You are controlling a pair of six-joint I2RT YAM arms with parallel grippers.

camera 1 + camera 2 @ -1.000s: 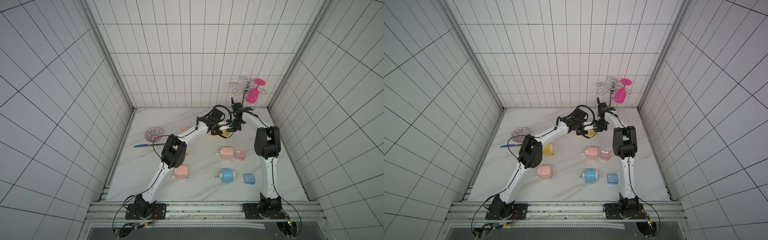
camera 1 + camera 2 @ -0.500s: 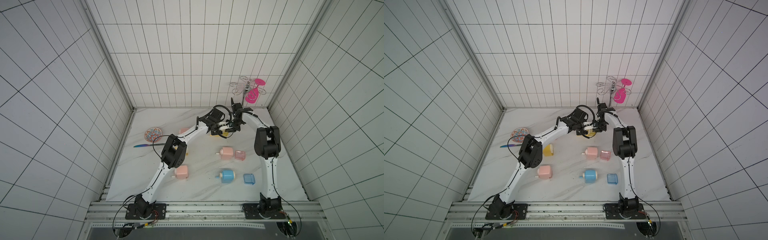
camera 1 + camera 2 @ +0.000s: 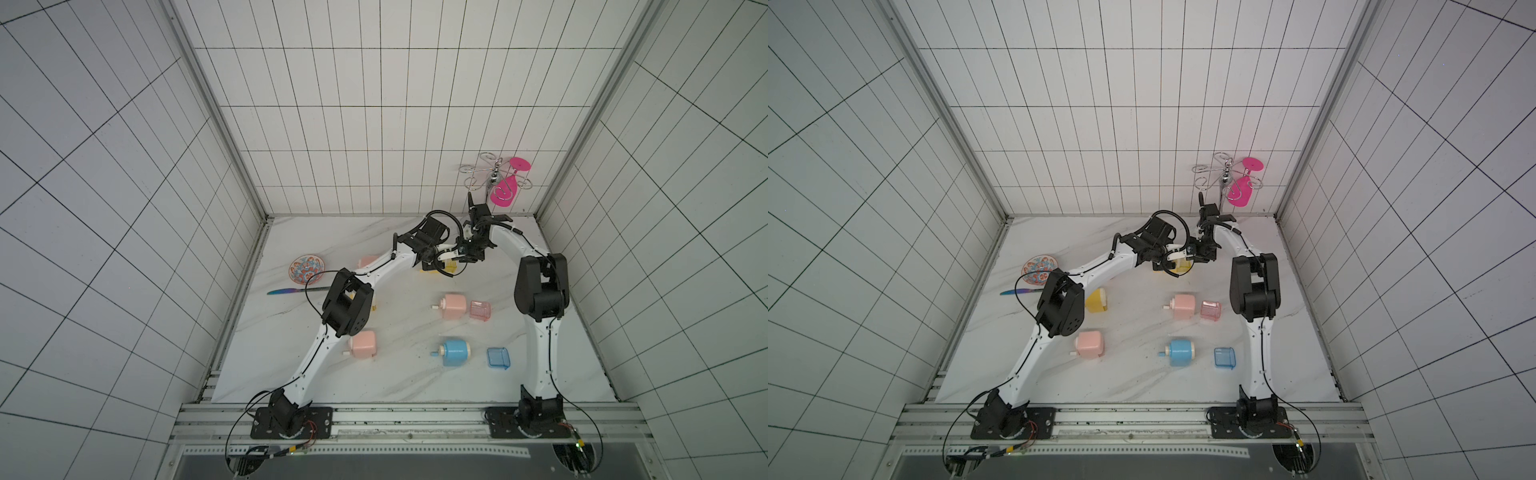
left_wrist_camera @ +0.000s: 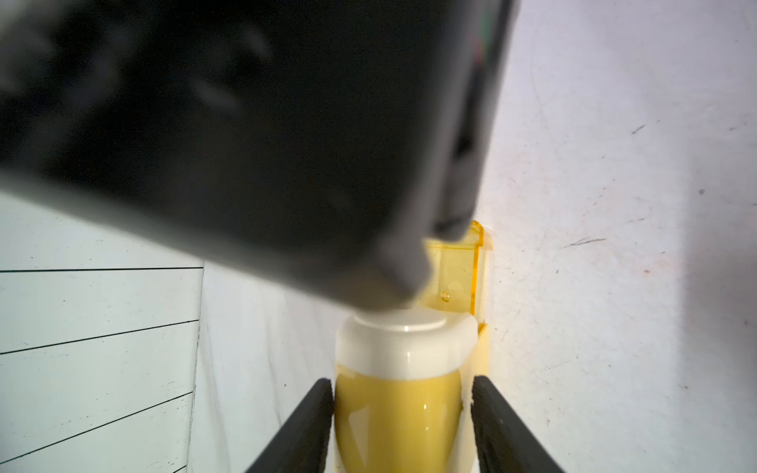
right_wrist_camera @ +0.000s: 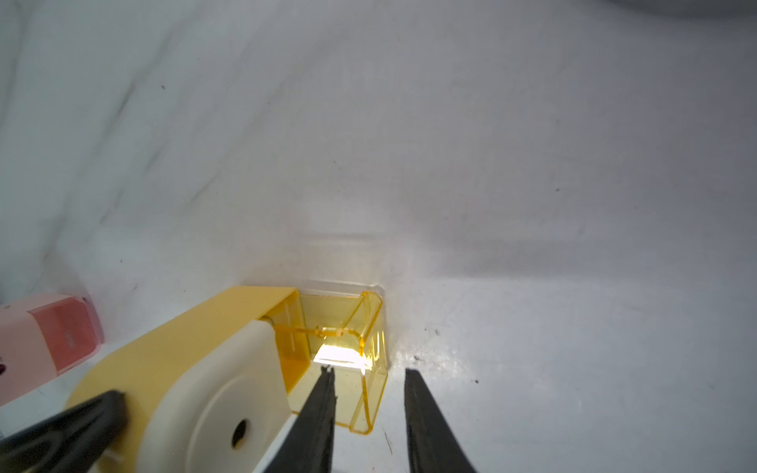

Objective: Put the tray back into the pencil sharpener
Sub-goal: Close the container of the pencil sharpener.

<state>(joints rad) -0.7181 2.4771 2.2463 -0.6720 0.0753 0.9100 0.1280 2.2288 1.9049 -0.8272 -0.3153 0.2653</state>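
At the far side of the table [image 3: 415,386], the left fingers [image 4: 311,426] clamp the yellow pencil sharpener [image 4: 397,413] by its sides. The right fingers [image 5: 319,417] stand a little apart (not pressing) around the end wall of the yellow tray [image 5: 368,315], which sits partly inside the sharpener. A pink sharpener [image 5: 49,331] lies near.

no text, label, brand or number can be read anywhere. a faint raised mark on the pink sharpener [image 5: 41,340], in the right wrist view, is too blurred to read.
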